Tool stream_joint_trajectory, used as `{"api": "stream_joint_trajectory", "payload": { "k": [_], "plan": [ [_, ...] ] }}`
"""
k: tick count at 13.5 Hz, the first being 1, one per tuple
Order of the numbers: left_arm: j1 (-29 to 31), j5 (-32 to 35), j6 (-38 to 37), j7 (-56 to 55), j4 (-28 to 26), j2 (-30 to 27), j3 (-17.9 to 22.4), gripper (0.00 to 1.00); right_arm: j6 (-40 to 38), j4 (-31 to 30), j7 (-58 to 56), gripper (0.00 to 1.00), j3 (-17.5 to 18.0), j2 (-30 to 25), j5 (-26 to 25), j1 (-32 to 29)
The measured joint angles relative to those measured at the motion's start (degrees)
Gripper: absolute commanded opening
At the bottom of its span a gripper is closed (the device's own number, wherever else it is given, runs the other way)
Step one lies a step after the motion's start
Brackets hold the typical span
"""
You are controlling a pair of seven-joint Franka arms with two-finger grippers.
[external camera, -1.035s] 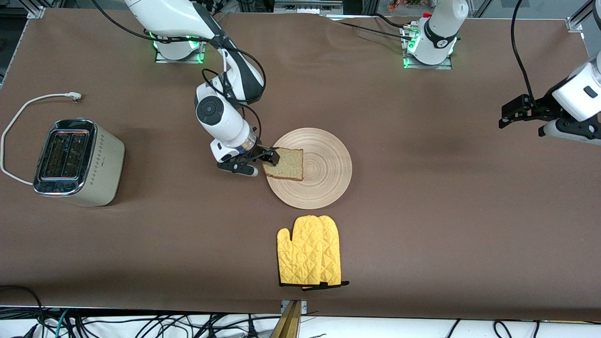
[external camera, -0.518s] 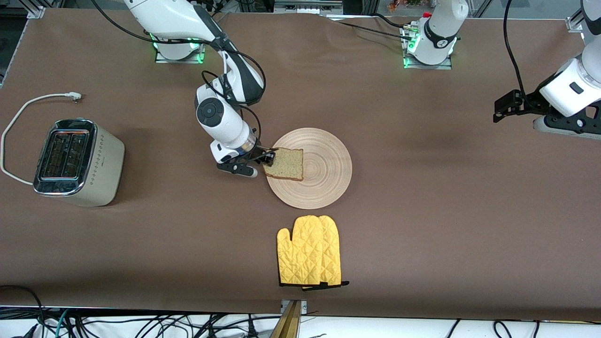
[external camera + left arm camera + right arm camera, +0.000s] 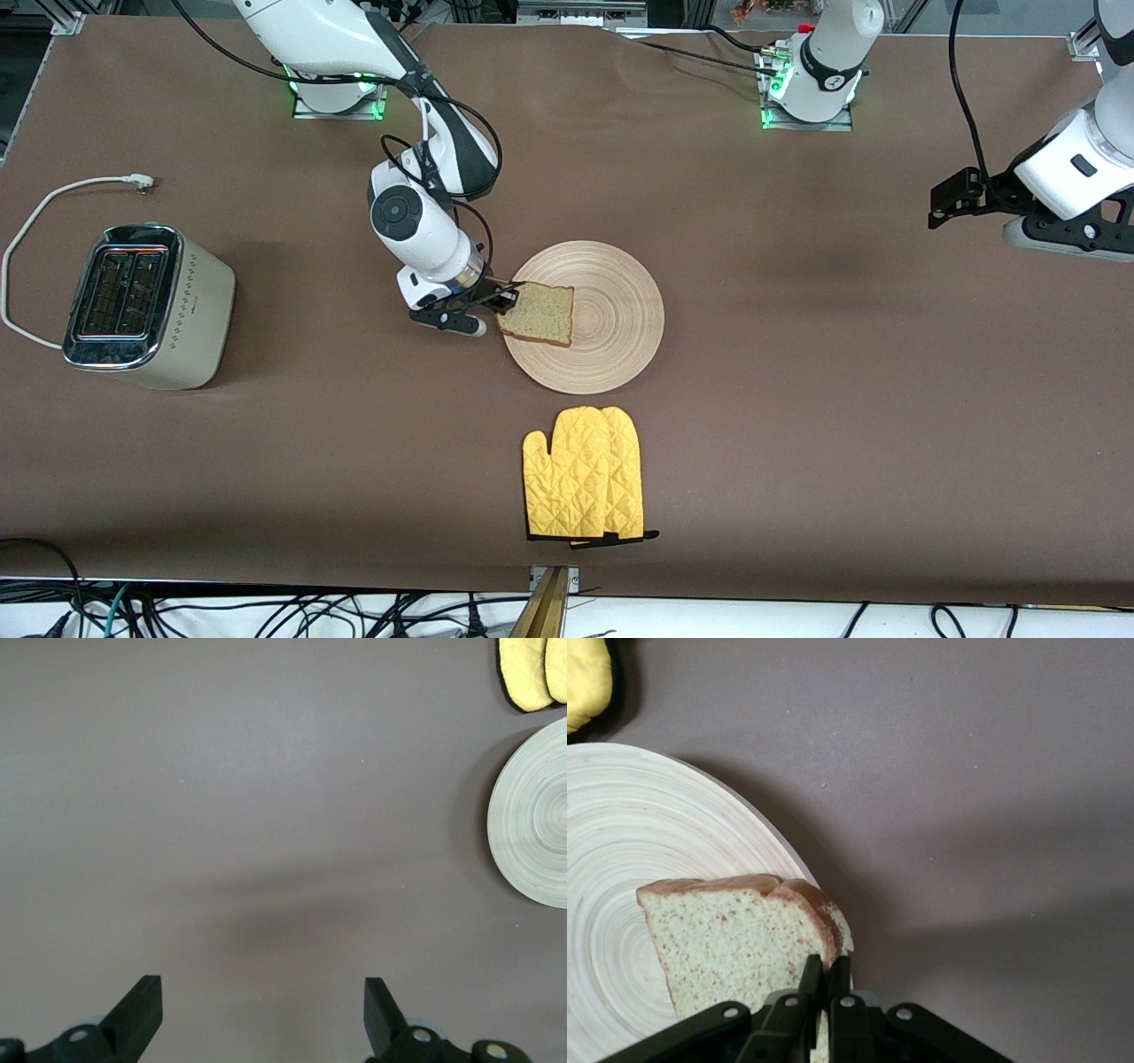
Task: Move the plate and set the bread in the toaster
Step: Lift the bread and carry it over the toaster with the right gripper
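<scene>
The round light-wood plate [image 3: 602,319] lies mid-table and also shows in the right wrist view [image 3: 647,859] and the left wrist view [image 3: 536,819]. The speckled bread slice [image 3: 539,315] is tilted up over the plate's edge toward the right arm's end. My right gripper [image 3: 505,299] is shut on the slice's crust edge; in the right wrist view [image 3: 826,970] the jaws pinch the bread [image 3: 735,939]. The cream toaster [image 3: 146,306] stands at the right arm's end of the table. My left gripper [image 3: 941,204] is open and empty above bare table at the left arm's end, also in its wrist view [image 3: 261,1001].
A yellow oven mitt [image 3: 585,483] lies nearer the front camera than the plate. The toaster's white cord [image 3: 35,221] loops beside it, its plug [image 3: 140,182] on the table. The brown table covering [image 3: 842,372] spreads around.
The bread has been pinched in the right gripper. The left arm has drifted slightly at its end of the table.
</scene>
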Motion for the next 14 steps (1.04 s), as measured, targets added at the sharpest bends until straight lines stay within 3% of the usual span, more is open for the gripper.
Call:
{"api": "stream_joint_trajectory", "payload": {
  "k": [3,8,10,14],
  "plan": [
    [0.0,0.0,-0.1,0.0,0.0,0.0,0.0,1.00,-2.1,1.2,-0.3,0.00,-0.1,-0.6,-0.8,0.0],
    [0.0,0.0,-0.5,0.0,0.0,0.0,0.0,1.00,-27.9,12.1,-1.9,0.00,-3.9,-6.4,-10.5,0.0],
    [0.0,0.0,-1.1,0.0,0.1,0.0,0.0,1.00,-37.3,15.5,-6.8,0.00,-7.3,-8.2,-12.3,0.0],
    [0.0,0.0,-1.3,0.0,0.1,0.0,0.0,1.00,-48.3,18.9,-24.4,0.00,-19.3,-9.1,-16.2,-0.3]
  ]
}}
